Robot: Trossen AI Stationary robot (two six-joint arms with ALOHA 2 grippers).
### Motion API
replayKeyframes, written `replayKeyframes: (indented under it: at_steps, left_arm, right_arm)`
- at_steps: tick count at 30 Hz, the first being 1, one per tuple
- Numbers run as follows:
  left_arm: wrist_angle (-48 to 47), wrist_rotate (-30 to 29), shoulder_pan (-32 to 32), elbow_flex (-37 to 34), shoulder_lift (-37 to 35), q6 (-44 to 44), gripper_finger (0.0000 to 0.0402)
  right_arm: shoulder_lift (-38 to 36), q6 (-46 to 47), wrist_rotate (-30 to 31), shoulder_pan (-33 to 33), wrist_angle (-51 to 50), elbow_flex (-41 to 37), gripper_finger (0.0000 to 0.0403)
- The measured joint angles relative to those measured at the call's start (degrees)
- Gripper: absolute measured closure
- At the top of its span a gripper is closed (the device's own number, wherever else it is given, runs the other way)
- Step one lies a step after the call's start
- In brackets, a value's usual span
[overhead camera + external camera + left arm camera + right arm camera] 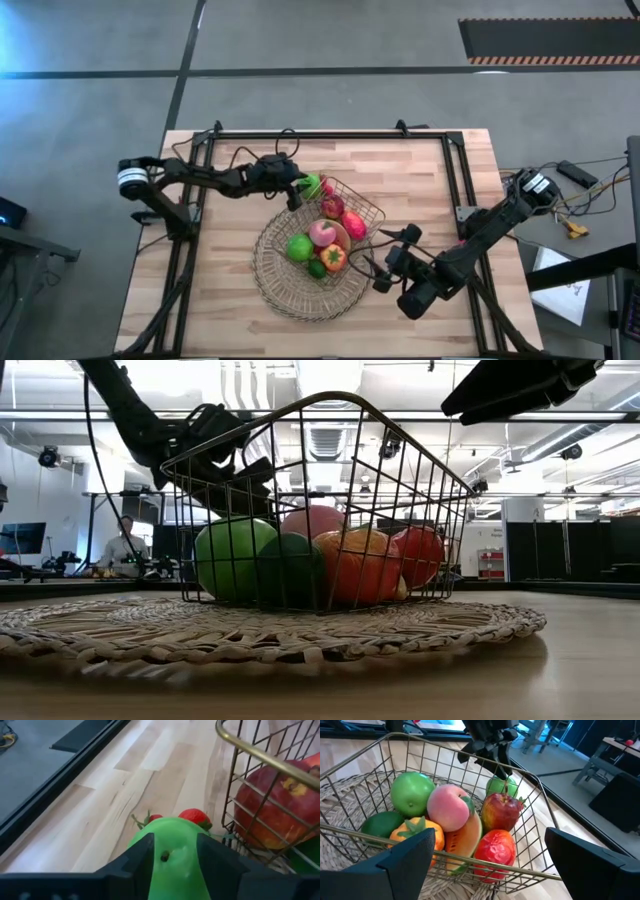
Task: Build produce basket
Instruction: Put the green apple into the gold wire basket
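The dark wire basket [372, 212] stands on a round woven mat [290, 295]. It holds a green apple [411, 792], a pink peach [448, 806], a lime [380, 826], an orange-yellow fruit [417, 836], a watermelon slice [465, 837], a red apple [500, 812] and a red fruit [495, 851]. My left gripper [300, 188] is shut on a second green apple [172, 855] just outside the basket's far left corner. Two strawberries [194, 815] lie on the table beyond it. My right gripper [485, 870] is wide open and empty at the mat's right edge, facing the basket. My left gripper pinches the green apple between its two fingers [137, 857], one on each side, with the apple's stem dimple [164, 856] showing between them. The fingers come from the table's left, slanting down. The apple is held at about the height of the basket's rim [517, 770], off the table.
A black frame [455, 170] runs along the table's left, far and right edges. The basket's brass-coloured rim [250, 750] is close beside the held apple. Bare wood lies on the table's far side and near left. A person sits in the room behind [122, 545].
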Motion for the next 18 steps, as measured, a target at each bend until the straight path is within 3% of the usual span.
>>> replayKeyframes:
  at_steps: [10, 18]
  left_arm:
    - [-0.50, -2.13, 0.00, -0.44, 0.00, 1.12, 0.0321]
    - [-0.49, -2.94, -0.04, -0.01, -0.38, 2.82, 0.0396]
  right_arm:
    - [0.10, -0.29, 0.00, 0.00, 0.62, 0.00, 0.0036]
    - [0.10, -0.40, -0.01, 0.18, 0.77, 0.00, 0.0036]
